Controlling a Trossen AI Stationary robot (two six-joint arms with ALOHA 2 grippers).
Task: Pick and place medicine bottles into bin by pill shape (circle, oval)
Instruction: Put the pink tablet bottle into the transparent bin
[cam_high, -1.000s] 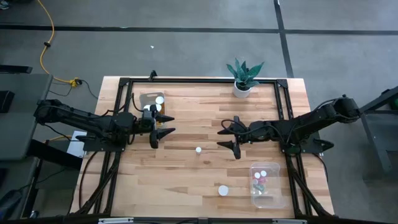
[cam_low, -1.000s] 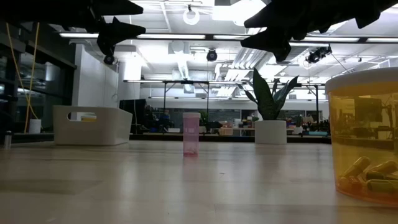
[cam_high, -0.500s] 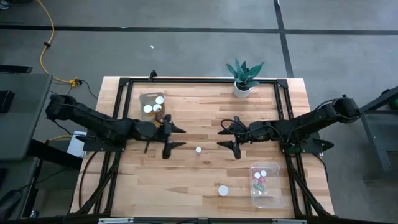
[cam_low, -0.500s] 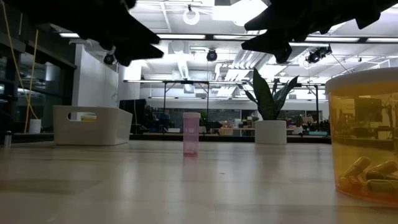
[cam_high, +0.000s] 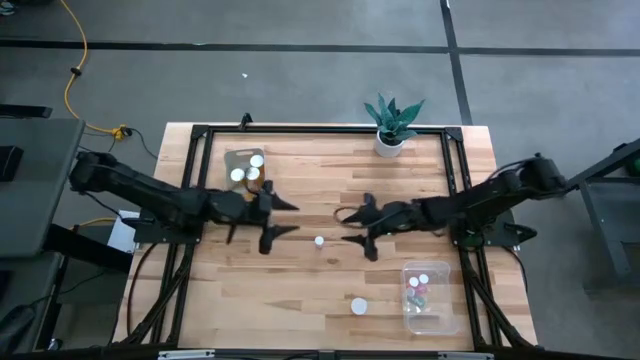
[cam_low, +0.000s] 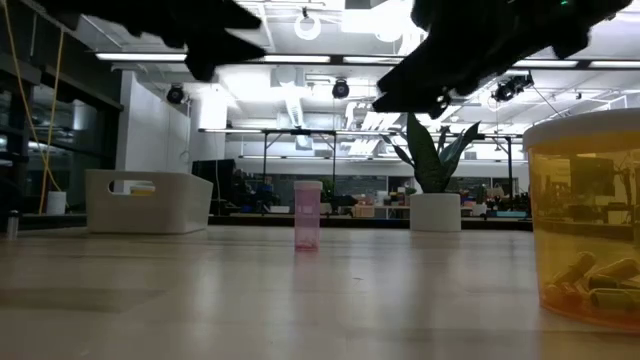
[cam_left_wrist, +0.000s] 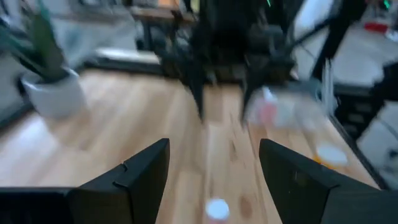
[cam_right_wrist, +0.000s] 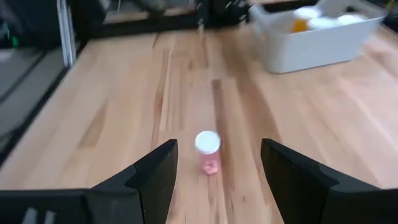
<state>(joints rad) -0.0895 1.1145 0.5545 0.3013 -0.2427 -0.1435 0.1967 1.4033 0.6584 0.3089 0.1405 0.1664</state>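
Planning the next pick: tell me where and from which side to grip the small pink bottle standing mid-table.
Grip the pink bottle around its body just under the white cap, coming level from the right gripper's side. It stands upright and alone on the table, with free space on both flanks, and it already sits centred ahead of that gripper's open fingers. The left gripper hovers open nearby.

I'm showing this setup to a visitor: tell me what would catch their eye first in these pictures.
Two dark arms reach in from opposite sides, the left gripper and right gripper both open and facing each other above a lone pink bottle standing mid-table. Next come the potted plant at the far edge and the white bin holding bottles behind the left gripper. An orange bottle looms close in the low view.
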